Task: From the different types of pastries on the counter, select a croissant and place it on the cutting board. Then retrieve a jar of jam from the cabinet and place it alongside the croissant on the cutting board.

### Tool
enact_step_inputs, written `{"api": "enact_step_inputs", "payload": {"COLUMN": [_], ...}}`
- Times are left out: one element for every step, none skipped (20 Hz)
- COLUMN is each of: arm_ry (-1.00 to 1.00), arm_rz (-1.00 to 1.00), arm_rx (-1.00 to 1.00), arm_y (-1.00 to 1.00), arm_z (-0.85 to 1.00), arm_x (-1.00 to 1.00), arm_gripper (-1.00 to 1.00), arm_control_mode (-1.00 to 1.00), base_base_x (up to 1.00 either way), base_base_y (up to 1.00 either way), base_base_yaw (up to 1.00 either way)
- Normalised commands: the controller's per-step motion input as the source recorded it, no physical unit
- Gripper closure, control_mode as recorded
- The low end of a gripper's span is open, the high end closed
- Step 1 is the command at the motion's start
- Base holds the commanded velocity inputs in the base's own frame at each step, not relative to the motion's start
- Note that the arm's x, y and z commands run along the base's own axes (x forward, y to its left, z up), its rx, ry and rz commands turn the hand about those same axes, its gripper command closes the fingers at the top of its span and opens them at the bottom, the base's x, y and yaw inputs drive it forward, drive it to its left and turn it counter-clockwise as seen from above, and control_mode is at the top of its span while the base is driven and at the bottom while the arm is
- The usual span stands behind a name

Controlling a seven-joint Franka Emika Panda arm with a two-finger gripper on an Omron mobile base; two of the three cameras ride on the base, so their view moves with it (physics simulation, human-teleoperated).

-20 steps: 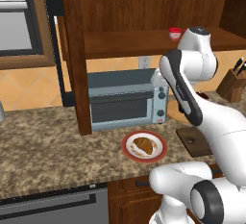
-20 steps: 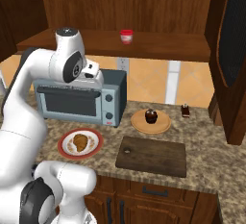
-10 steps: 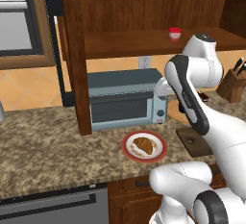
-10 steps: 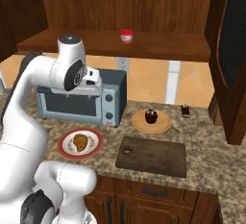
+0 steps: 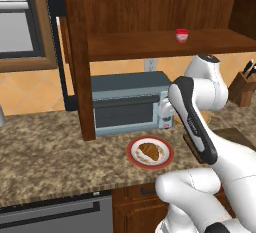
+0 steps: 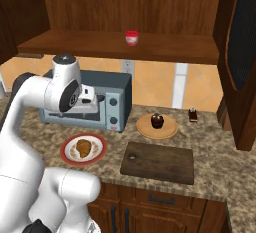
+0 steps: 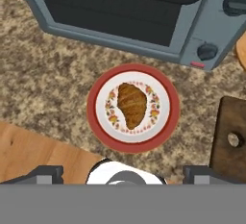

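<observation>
From the hand camera I see one croissant (image 7: 131, 105), golden-brown with ridged crust, lying in the middle of one red-rimmed plate (image 7: 97, 122) on the counter (image 7: 43, 83). The gripper (image 7: 124, 174) hangs above it; only the finger bases peek in at 6 o'clock, so I cannot tell how wide the jaws stand. At 3 o'clock from the plate is the board (image 6: 159, 161), one hole at its near end. Beyond, one cupcake (image 6: 157, 120) sits on a round tan plate (image 6: 170, 130), one dark slice (image 6: 193, 115) at its 3 o'clock. One toaster oven (image 6: 107, 104) stands behind the plate. Farthest, one red-lidded jar (image 6: 131, 38) stands on the cabinet (image 6: 165, 47) shelf.
</observation>
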Motion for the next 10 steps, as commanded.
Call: {"api": "enact_step_inputs", "payload": {"arm_ry": [0.05, 0.04, 0.05, 0.05, 0.01, 0.0, 0.0, 0.0, 0.0, 0.0], "arm_rz": [0.06, 0.06, 0.05, 0.07, 0.08, 0.07, 0.08, 0.08, 0.07, 0.05], "arm_rx": [0.0, 0.0, 0.0, 0.0, 0.0, 0.0, 0.0, 0.0, 0.0, 0.0], "arm_y": [0.06, 0.0, 0.02, 0.0, 0.01, 0.09, 0.11, 0.09, 0.1, 0.15], "arm_z": [-0.5, -0.45, -0.49, -0.56, -0.55, -0.55, -0.56, -0.54, -0.48, -0.31], "arm_x": [-0.03, -0.04, -0.01, -0.1, -0.24, -0.26, -0.27, -0.28, -0.24, -0.1], "arm_gripper": [-1.0, -1.0, -1.0, -1.0, -1.0, -1.0, -1.0, -1.0, -1.0, -1.0], "arm_control_mode": [-1.0, -1.0, -1.0, -1.0, -1.0, -1.0, -1.0, -1.0, -1.0, -1.0], "base_base_x": [0.0, 0.0, 0.0, 0.0, 0.0, 0.0, 0.0, 0.0, 0.0, 0.0], "base_base_y": [0.0, 0.0, 0.0, 0.0, 0.0, 0.0, 0.0, 0.0, 0.0, 0.0], "base_base_yaw": [0.0, 0.0, 0.0, 0.0, 0.0, 0.0, 0.0, 0.0, 0.0, 0.0]}}
